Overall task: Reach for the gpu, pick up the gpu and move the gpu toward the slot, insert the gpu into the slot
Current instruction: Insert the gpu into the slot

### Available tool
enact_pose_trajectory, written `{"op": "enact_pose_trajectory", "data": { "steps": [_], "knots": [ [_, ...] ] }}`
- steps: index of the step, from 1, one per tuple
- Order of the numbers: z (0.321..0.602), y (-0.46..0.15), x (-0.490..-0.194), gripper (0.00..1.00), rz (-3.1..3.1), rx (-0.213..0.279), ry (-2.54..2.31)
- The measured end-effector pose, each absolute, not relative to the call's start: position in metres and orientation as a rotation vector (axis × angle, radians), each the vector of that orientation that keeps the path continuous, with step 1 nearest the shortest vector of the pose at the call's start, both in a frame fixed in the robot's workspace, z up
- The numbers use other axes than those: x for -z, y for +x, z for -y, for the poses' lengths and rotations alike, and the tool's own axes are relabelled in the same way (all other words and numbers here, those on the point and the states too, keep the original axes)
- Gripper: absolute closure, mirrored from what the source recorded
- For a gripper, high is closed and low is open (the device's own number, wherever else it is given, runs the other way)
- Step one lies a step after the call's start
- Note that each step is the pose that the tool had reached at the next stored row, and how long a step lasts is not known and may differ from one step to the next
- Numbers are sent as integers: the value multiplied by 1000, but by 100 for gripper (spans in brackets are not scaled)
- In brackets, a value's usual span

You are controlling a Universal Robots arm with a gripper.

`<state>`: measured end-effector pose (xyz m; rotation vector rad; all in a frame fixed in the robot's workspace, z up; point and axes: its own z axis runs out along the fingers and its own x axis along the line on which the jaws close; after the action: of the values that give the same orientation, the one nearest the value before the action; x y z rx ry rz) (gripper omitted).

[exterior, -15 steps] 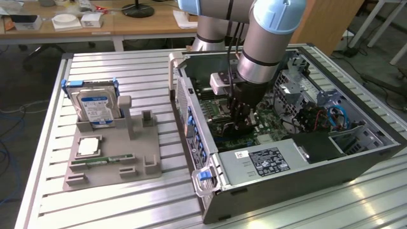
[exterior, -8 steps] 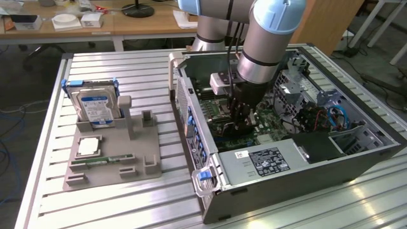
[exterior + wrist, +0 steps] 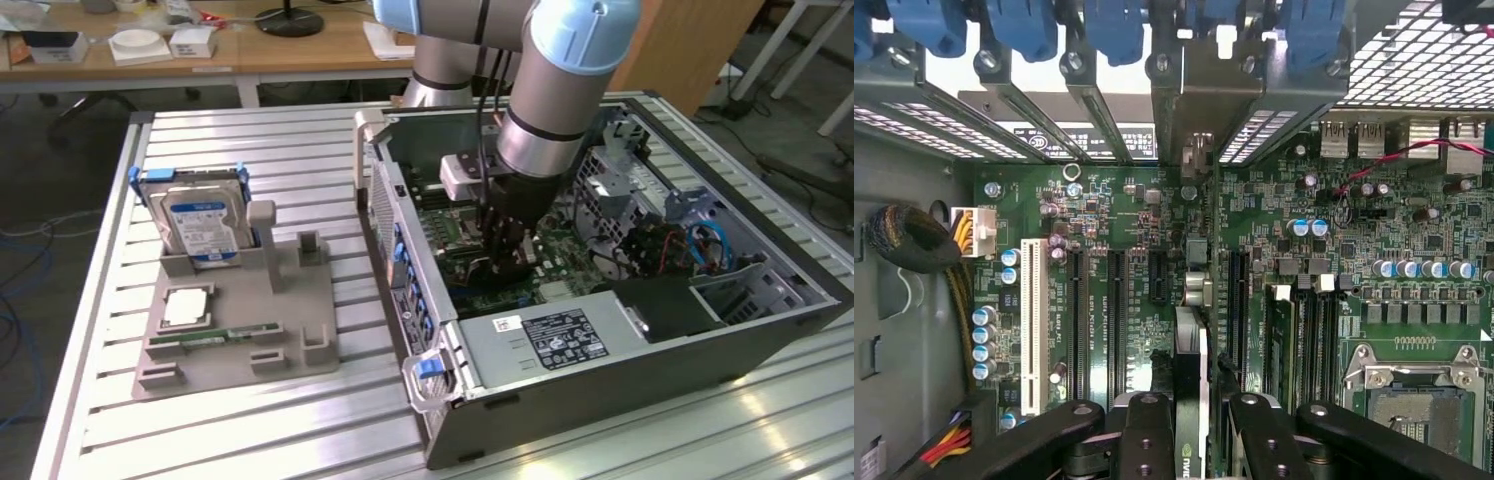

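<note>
The gpu (image 3: 1192,300) stands on edge over the green motherboard (image 3: 1134,200), and I look down its thin top edge. Its silver end bracket (image 3: 1199,100) reaches the case's rear wall between the blue latches. My gripper (image 3: 1199,425) is shut on the gpu, with one black finger (image 3: 1147,430) on each side of the card. The slot lies under the card and is hidden by it; empty black slots (image 3: 1116,320) run parallel beside it. In the exterior view my gripper (image 3: 511,262) reaches straight down into the open computer case (image 3: 400,230), low over the board.
A white slot (image 3: 1034,325), a cable bundle (image 3: 914,240) and a processor socket (image 3: 1414,400) flank the card. Outside the case, a grey holder (image 3: 240,330) carries a blue-labelled hard drive (image 3: 200,225) and a memory stick (image 3: 214,338). The power supply (image 3: 561,340) fills the case's near end.
</note>
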<state>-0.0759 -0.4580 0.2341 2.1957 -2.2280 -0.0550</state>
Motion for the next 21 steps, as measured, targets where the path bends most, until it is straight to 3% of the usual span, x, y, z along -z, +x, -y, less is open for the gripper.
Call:
{"op": "enact_pose_trajectory", "data": {
  "steps": [10,13,21],
  "knots": [
    [458,-76,-233,73,2230,57,2197],
    [458,-76,-234,60,2228,55,2196],
    [458,-76,-244,60,2229,52,2197]
  ]
}}
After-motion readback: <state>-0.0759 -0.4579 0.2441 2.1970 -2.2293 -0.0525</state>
